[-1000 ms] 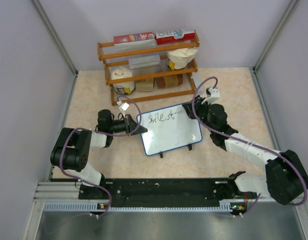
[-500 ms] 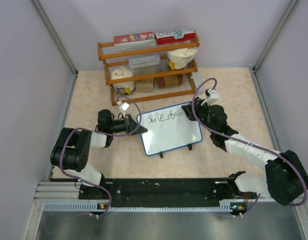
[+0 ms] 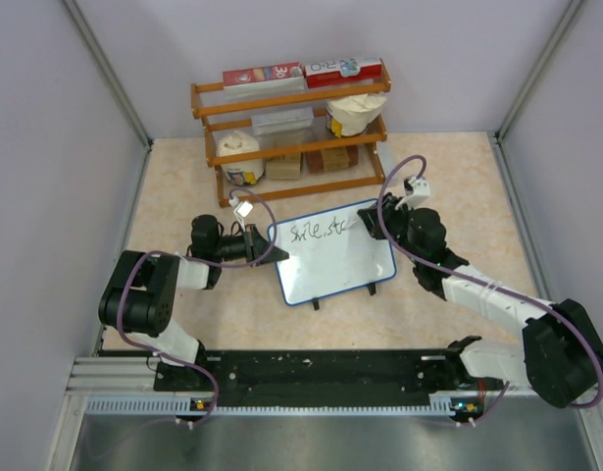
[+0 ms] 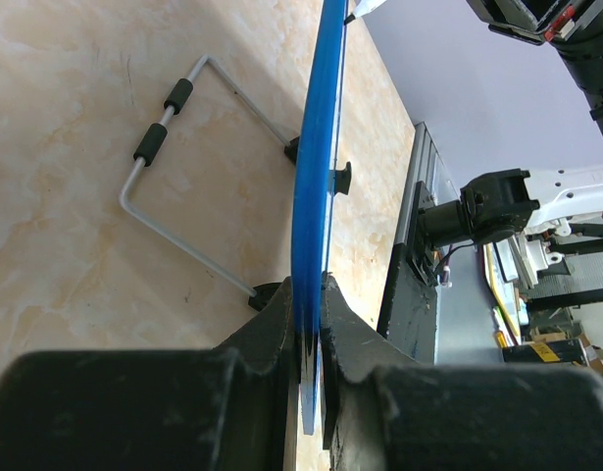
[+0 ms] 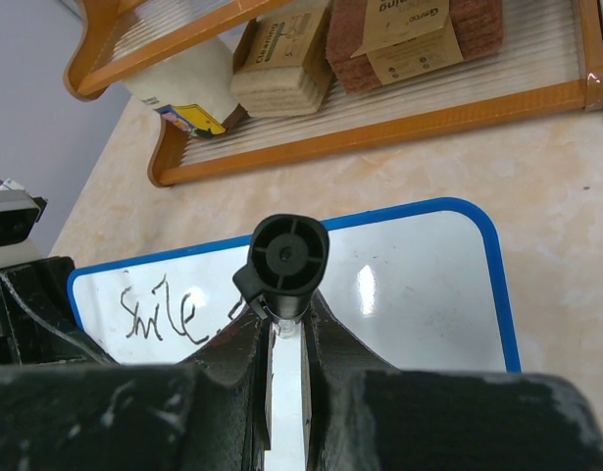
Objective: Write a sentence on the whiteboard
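Note:
The whiteboard, white with a blue frame, stands tilted on the table in the top view. My left gripper is shut on its left edge; the left wrist view shows the blue edge pinched between the fingers at my left gripper. The sentence reads "Smile, st" along the top line. My right gripper is shut on a black marker, held tip-down against the board just right of the written words. The tip shows against the board at the top of the left wrist view.
An orange wooden rack with boxes, a tub and sponge packs stands right behind the board. The board's wire stand rests on the table behind it. Purple walls close in both sides.
My right gripper with the marker has shifted slightly rightward along the top line, and a further stroke shows after "st". The left arm and the board have not moved.

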